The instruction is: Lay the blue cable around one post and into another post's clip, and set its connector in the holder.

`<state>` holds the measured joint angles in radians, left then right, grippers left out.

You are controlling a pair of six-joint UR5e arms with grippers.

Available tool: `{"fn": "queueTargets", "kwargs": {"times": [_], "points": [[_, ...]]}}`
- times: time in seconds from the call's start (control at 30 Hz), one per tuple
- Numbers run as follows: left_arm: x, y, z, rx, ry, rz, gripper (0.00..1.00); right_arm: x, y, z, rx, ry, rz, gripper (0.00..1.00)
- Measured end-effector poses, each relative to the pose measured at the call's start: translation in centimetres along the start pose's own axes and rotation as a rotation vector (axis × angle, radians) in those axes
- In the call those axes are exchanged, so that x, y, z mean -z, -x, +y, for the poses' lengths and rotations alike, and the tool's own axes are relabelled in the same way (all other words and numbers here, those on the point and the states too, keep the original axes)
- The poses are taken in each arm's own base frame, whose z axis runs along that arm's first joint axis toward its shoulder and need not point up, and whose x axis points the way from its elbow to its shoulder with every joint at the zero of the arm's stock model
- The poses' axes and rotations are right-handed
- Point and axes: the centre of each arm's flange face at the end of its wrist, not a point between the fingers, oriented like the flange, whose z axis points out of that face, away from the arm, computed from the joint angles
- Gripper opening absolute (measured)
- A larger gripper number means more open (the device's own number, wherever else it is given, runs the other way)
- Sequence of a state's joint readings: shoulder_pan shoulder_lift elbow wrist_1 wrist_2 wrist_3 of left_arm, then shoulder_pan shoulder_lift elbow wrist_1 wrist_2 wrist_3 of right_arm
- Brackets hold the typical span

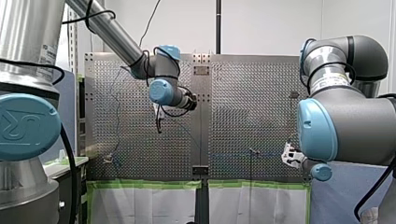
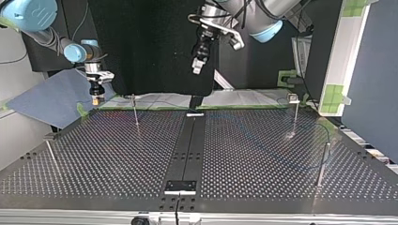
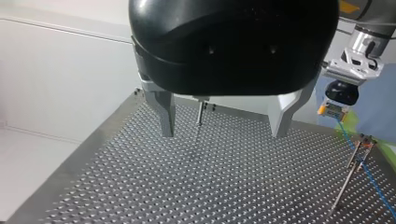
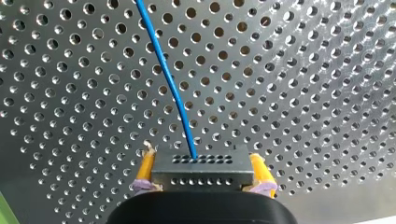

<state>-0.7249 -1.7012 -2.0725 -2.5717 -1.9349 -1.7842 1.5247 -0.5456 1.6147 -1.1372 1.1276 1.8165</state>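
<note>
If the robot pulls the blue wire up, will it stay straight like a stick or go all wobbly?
Probably wobbly: the blue cable is thin and bends gently as it leaves the connector. It likely weighs little. The blocky connector looks stiff, clamped between the yellow pads of my right gripper.

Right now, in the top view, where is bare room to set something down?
Barest: the near-left of the perforated metal table, between the thin edge post, the black centre strip and the near edge. Crowded: the back-left post beside my right pincer holding the dark connector block, and the right half, where the blue cable trails.
</note>
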Motion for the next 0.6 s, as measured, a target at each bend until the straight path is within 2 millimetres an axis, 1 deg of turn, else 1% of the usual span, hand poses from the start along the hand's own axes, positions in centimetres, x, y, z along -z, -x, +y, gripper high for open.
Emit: {"fn": "queueTargets", "kwargs": {"times": [0.4,0.47,0.6], "points": [[2.7,1.3,1.7,0.040,0.000,-0.093,1.00,0.0,0.0,-0.1,0.000,-0.004,-0.001,0.00],[3.0,1.1,2.1,0.042,0.003,-0.099,1.00,0.0,0.0,-0.2,0.000,-0.004,-0.002,0.00],[3.5,-0.3,2.8,0.038,0.012,-0.090,1.00,0.0,0.1,-0.2,-0.001,-0.005,-0.003,0.00]]}}
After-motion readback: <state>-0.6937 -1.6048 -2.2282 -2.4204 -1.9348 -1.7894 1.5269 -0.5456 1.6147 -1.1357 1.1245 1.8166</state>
